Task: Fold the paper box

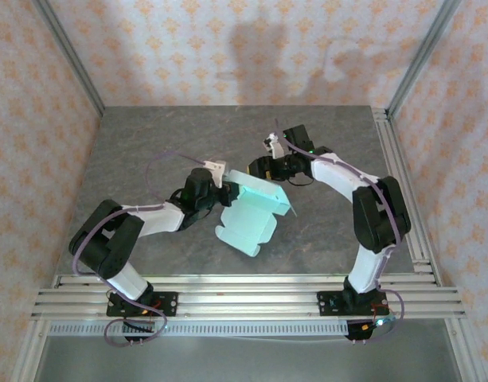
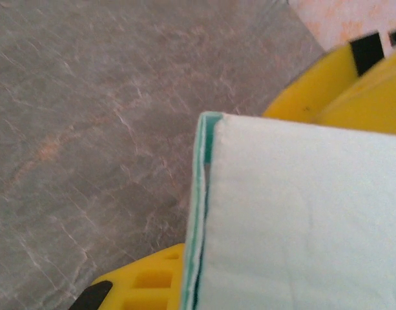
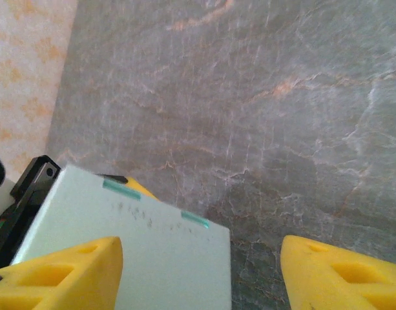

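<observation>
One paper box (image 1: 255,211), seemingly inside left claw (image 1: 221,183)

White-and-black arms (image 1: 148,219) carry lilac cables (image 1: 151,171) and yellow fingers (image 3: 327,271).

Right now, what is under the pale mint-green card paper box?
The grey marbled table lies under the paper box, showing around its edges. The patch straight beneath is hidden by the card, so I cannot tell if anything lies there.
</observation>
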Tool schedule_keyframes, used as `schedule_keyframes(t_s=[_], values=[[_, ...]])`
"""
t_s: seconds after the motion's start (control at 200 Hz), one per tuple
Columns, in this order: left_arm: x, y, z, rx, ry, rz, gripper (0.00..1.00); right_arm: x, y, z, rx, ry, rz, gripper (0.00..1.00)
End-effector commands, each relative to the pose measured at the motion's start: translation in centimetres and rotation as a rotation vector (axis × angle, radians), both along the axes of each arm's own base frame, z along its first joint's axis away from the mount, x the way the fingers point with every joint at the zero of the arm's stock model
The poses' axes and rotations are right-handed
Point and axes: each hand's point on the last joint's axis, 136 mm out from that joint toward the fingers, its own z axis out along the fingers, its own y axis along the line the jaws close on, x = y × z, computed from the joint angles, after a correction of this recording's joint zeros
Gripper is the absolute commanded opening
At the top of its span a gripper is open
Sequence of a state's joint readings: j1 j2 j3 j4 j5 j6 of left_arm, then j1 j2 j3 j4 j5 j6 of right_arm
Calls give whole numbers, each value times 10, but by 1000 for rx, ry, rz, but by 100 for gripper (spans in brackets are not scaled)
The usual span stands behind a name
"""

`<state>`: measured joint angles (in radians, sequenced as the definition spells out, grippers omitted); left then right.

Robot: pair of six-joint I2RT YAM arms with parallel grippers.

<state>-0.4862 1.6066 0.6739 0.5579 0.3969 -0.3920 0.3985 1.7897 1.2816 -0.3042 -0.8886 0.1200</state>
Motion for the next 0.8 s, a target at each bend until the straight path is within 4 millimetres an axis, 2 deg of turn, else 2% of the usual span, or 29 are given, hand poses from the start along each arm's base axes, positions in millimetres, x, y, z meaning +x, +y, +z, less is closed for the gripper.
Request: schedule_keyframes(t_s=[0.0,0.135,0.245,0.34,0.415,0.48,0.556,0.706,0.796], values=[[21,19,21,-122,-45,115,0,12,-20,39,59,-75,-115,67],[24,26,24,-196,-16,140,0,33,-65,61,82,-133,-315,67],[29,32,30,-252,-5,184,0,46,-110,75,108,-178,-517,67],[32,32,40,-327,1,199,0,47,-143,85,133,-235,-663,66],[37,33,49,-385,-1,215,0,43,-153,91,171,-268,-703,65],[41,35,53,-431,18,240,0,37,-154,99,208,-305,-703,65],[45,37,56,-466,33,267,0,27,-147,107,237,-323,-648,65],[48,34,61,-501,30,263,0,9,-108,127,411,-315,-460,65],[52,31,59,-521,44,256,0,1,-86,132,465,-282,-359,65]])
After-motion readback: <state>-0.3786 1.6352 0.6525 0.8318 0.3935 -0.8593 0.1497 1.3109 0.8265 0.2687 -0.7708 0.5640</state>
